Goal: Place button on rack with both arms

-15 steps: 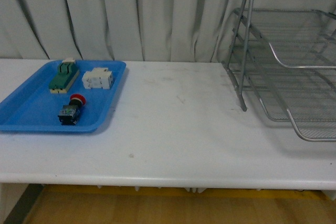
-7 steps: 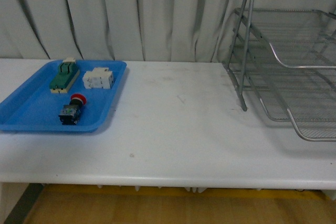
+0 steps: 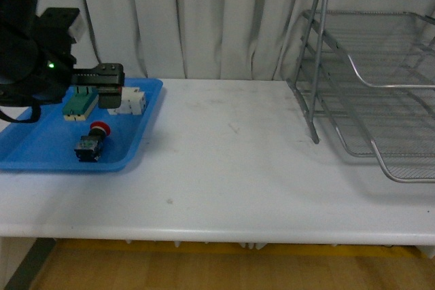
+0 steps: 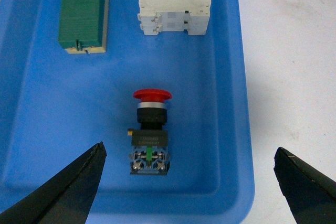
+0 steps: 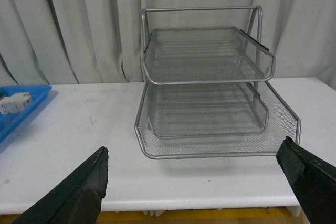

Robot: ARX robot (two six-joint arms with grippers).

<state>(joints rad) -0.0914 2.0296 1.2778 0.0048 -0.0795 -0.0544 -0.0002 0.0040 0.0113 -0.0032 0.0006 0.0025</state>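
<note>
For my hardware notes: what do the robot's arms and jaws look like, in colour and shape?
The left arm is bulky and black, with a small green light and a pale grey block on it. The jaws of the left gripper and right gripper are plain black wedges tapering to a tip.

The button (image 4: 150,129) is red-capped and black, the tray (image 4: 42,119) blue, the rack (image 5: 205,61) silver wire mesh.
</note>
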